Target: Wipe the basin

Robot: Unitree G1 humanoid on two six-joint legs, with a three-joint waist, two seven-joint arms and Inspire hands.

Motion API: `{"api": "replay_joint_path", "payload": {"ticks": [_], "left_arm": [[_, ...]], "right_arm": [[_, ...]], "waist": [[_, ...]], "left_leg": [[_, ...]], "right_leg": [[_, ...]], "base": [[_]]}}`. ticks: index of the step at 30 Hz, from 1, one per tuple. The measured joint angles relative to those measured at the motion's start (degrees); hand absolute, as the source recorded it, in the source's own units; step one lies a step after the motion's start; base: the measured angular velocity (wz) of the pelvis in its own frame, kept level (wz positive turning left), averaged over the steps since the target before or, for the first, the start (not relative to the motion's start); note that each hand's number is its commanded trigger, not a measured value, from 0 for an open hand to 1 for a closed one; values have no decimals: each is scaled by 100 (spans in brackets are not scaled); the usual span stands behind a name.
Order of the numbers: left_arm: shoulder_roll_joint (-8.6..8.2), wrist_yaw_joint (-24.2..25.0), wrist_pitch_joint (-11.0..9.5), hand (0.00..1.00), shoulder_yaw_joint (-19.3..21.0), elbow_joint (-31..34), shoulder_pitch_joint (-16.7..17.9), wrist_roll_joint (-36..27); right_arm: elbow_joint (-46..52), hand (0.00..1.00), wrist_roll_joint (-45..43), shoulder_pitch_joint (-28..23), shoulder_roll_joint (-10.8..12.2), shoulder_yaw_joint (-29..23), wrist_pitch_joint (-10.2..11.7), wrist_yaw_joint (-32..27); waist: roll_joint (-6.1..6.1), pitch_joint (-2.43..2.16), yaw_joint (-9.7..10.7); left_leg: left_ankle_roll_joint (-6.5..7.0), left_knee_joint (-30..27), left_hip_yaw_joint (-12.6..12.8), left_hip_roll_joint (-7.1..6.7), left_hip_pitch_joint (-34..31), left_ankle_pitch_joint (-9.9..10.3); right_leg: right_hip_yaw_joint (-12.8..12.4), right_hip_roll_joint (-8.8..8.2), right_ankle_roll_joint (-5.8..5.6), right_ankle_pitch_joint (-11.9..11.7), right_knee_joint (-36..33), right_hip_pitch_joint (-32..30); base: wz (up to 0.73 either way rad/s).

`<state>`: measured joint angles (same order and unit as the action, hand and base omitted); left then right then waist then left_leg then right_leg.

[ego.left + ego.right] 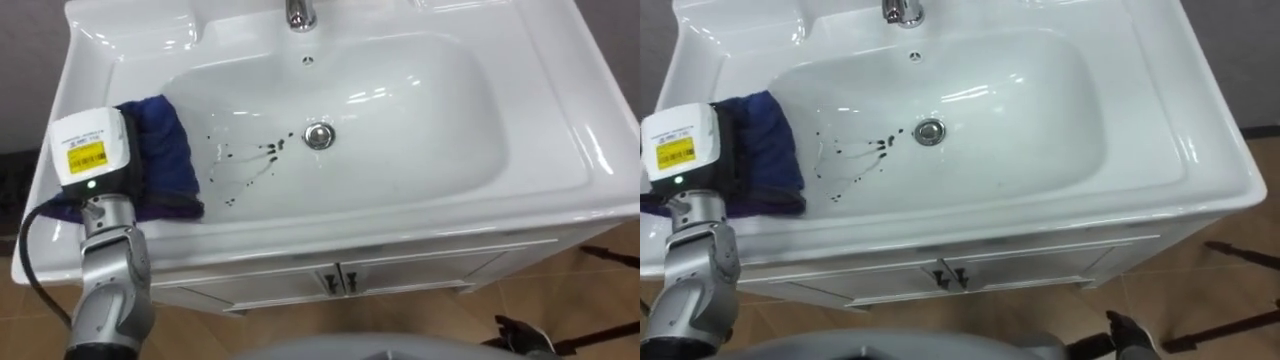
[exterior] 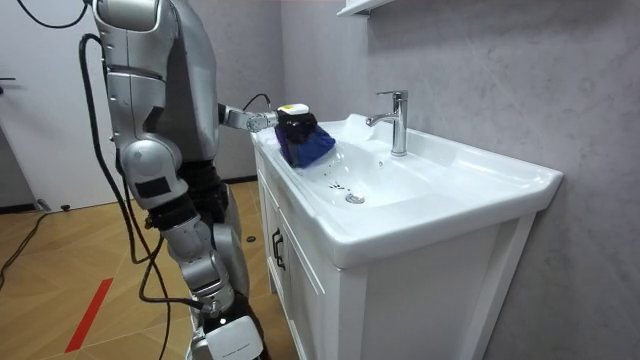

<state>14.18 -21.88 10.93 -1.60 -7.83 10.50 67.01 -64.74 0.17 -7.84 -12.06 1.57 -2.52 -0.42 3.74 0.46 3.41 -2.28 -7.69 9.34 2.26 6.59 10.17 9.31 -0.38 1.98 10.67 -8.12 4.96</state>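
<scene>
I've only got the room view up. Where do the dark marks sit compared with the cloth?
Observer: The dark marks lie between the blue cloth and the drain, apart from the cloth.
Operator: Anything right of the drain?
Observer: No, the basin looks clean white there.
Operator: How does the cloth lie?
Observer: Under the left hand, down the bowl's left slope, its near edge up on the rim.

Bathroom: white basin [image 1: 560, 110], tap [image 2: 398, 118], vanity cabinet [image 2: 420, 300] against grey wall [image 2: 500, 70]
</scene>
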Motion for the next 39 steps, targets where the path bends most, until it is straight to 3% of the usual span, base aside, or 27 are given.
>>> {"api": "replay_joint_path", "payload": {"ticks": [4, 12, 21, 26, 29, 33, 39], "left_arm": [[-12, 0, -338, 100, -245, -2, -3, -2], [-186, 7, -627, 100, -317, -7, -3, -5], [-176, 356, -601, 100, -316, -8, -7, 0], [-137, 536, -540, 100, -416, -605, -110, -2], [-139, 635, -515, 100, -441, -893, -130, -5], [-138, 646, -512, 100, -440, -1257, -360, -2], [-146, 737, -504, 100, -439, -1378, -374, -3]], "right_arm": [[0, 0, 134, 7, 83, 2, 18, 38], [-33, 0, 262, 14, 116, -1, 129, 160], [-207, 0, 175, 120, 116, -52, 128, 181], [-193, 0, 189, 118, 120, -56, 128, 92], [-193, 0, 217, 121, 139, -56, 129, 58], [-186, 0, 199, 154, 137, -58, 128, 57], [-162, 0, 118, 156, 120, -108, 127, 42]], "waist": [[-70, -12, 59], [-127, -25, 106], [-125, -34, 121], [-112, -38, 121], [-129, -26, 118], [-141, -10, 122], [-95, -40, 122]], "left_leg": [[1, 1, 0, 16, 0, 1], [1, 4, 18, 21, 12, 3], [2, 2, 27, 28, 5, 3], [2, 7, 34, 32, 57, 3], [2, 15, 165, 38, 121, 3], [2, 15, 169, 31, 179, 3], [2, 14, 255, 35, 234, 2]], "right_leg": [[-86, 53, 18, -11, -3, -4], [-151, 60, 21, -15, -48, -42], [-164, 64, 29, -22, -79, -87], [-198, 65, 28, -25, -147, -72], [-258, 68, 26, -26, -155, -38], [-319, 67, 15, -27, -146, -27], [-363, 82, 16, -28, -152, -8]], "base": [[-10], [-7], [0], [-3], [-9], [-5], [-5]]}}
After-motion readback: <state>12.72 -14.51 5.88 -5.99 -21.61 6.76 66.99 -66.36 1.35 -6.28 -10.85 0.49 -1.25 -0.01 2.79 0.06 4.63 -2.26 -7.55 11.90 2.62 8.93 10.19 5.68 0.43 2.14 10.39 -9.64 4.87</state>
